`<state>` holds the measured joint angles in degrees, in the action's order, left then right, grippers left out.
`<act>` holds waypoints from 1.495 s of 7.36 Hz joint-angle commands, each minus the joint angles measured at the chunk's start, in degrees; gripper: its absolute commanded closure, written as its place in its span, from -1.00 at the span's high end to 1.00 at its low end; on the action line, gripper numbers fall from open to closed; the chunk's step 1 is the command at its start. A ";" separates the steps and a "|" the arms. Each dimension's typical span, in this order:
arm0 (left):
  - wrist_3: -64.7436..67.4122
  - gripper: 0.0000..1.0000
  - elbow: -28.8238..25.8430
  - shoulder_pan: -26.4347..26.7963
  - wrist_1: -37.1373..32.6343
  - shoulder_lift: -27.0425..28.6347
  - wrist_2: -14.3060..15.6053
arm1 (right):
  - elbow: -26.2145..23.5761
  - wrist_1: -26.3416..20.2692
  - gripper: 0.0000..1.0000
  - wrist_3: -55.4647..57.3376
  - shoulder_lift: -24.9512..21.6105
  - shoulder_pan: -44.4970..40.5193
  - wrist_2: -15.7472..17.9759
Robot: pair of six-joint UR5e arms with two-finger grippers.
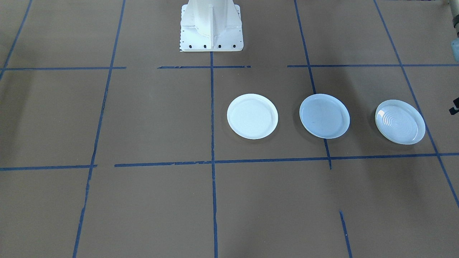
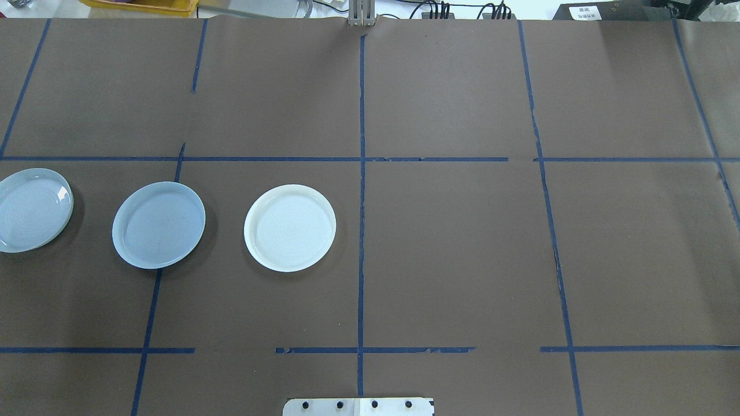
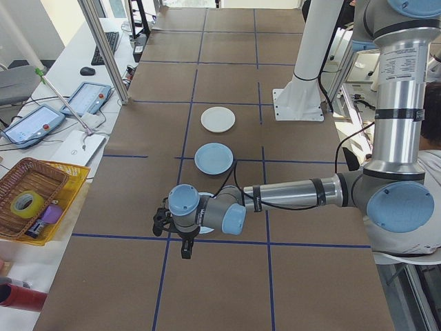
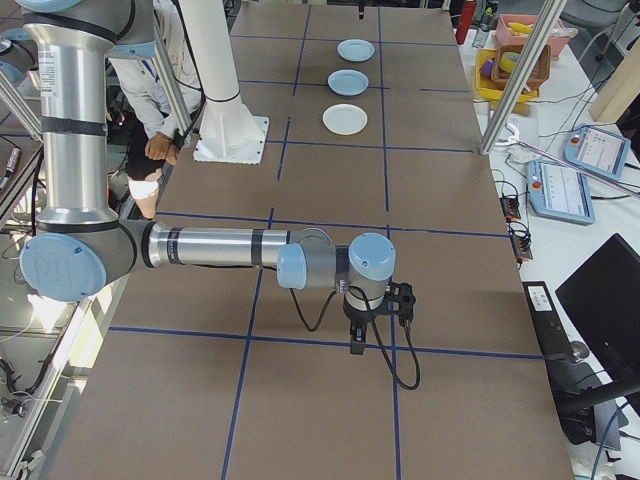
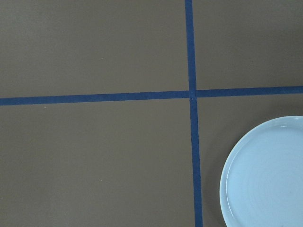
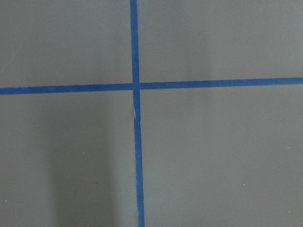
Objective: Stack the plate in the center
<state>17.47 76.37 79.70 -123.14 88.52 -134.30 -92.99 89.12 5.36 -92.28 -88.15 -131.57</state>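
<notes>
Between two plates, pale blue-grey plate (image 2: 158, 225)

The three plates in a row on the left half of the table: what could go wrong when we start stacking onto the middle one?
1. The plain blue-grey plate, the ringed plate and the whiter plate look alike, so the wrong one could be taken as the base.
2. All three lie flat on the brown paper with low rims, so a grasp may slip or snag the paper.
3. The ringed plate sits at the row's end, so a nudge could push it out of line.
</notes>
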 commanded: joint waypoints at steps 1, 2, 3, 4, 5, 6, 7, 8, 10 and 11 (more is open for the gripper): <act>7.65 1.00 -3.07 -6.29 -8.34 0.07 0.00 | 0.00 0.00 1.00 0.00 0.00 0.00 0.00; 7.66 1.00 -3.59 -8.14 -8.34 -0.02 0.18 | 0.00 0.00 1.00 0.00 0.00 0.00 0.08; 7.67 1.00 -3.86 -9.46 -8.43 -0.02 0.00 | 0.00 0.00 1.00 0.00 0.00 0.00 0.08; 7.58 0.89 -3.94 -10.00 -8.35 -0.02 0.09 | 0.00 0.00 1.00 0.00 0.00 0.00 0.00; 7.58 -0.08 -4.38 -10.00 -8.26 -0.02 0.00 | 0.00 0.00 1.00 0.00 0.00 0.00 0.00; 7.49 -0.30 -4.65 -10.09 -8.26 -0.02 0.00 | 0.00 0.00 1.00 0.00 0.00 0.00 0.08; 7.40 -0.40 -4.91 -10.09 -8.26 0.07 0.00 | 0.00 0.00 1.00 0.00 0.00 0.00 0.08; 7.40 -0.99 -4.91 -10.09 -8.17 0.07 -0.08 | 0.00 0.00 1.00 0.00 0.00 0.00 0.00; 7.75 -1.00 -4.56 -10.00 -7.91 0.07 -0.26 | 0.00 0.00 1.00 -0.08 0.00 0.00 0.00; 7.67 -1.00 -4.47 -9.92 -7.73 -0.02 -6.09 | 0.00 0.00 1.00 -0.08 0.00 0.00 0.08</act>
<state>25.16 71.75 69.71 -131.05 88.57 -136.00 -92.99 89.12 5.31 -92.29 -88.15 -131.53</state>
